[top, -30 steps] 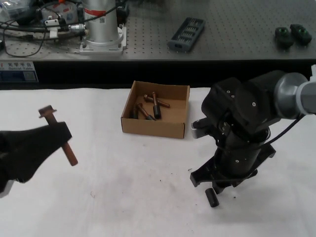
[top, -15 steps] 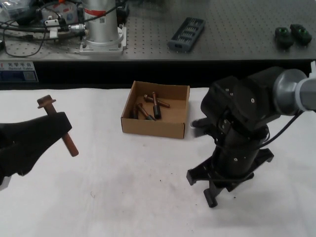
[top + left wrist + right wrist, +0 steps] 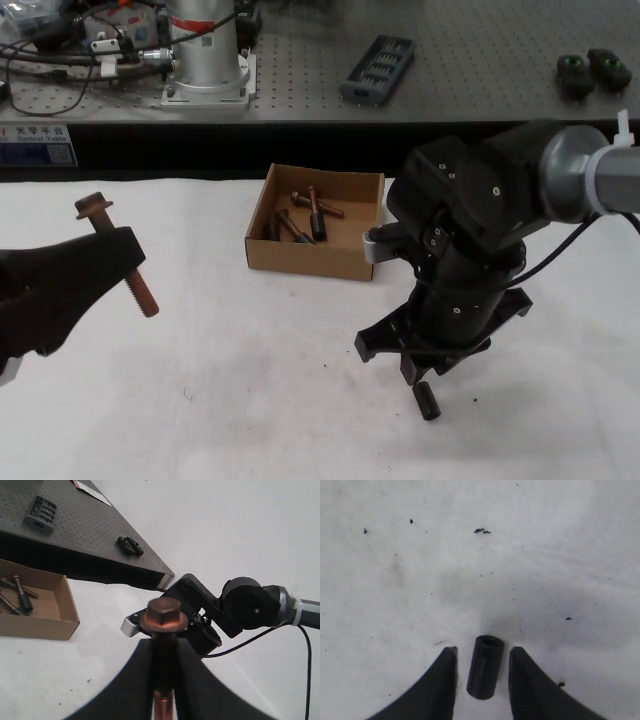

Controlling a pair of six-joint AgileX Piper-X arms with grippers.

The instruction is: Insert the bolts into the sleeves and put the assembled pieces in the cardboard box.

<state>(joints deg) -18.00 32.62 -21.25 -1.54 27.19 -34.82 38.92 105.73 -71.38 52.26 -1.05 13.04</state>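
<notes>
While the left pincer (image 3: pixel 163 646) clamps a bolt (image 3: pixel 163 618), right pincer (image 3: pixel 483 651) hovers above sleeve (image 3: pixel 485 668).

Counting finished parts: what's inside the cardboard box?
Several copper bolts, some in dark sleeves, lying loose. The near wall of the cardboard box hides some floor; exact count unclear.

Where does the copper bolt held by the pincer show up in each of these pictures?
High view: the bolt is at the left, tilted, in the left pincer.
Left wrist view: bolt in the middle, head up, between the pincer's fingers.
Right wrist view: not in it.
Shared landmark: the box, which is at the left in the left wrist view.
</notes>
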